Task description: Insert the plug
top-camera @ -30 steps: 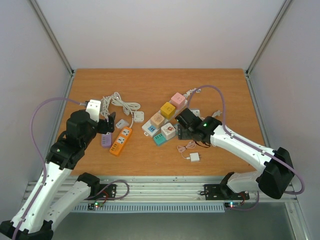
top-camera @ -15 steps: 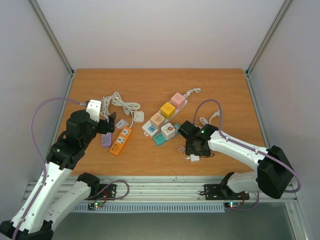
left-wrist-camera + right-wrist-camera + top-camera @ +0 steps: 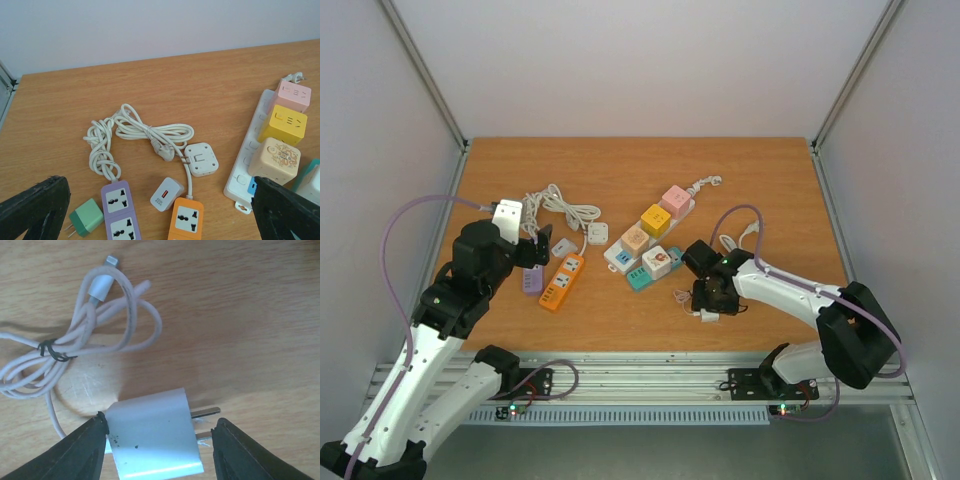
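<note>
Counter (image 3: 620, 170) crowded: white strip with coloured cubes (image 3: 650, 235) in the middle, orange strip (image 3: 561, 282) and purple strip (image 3: 532, 280) to the left. Right tool (image 3: 710, 300) low near front edge, half open, straddling white charger (image 3: 152, 437) for pickup. Charger flat, prongs toward one finger, apparently not clamped yet. Left tool (image 3: 533, 250) wide open, empty, parked over left strips. Bundled cable (image 3: 100, 330) beside charger, likely snag on lift.

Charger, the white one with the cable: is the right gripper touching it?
Touching. The right wrist view shows one finger of the right gripper against the charger, on the side opposite its prongs.
</note>
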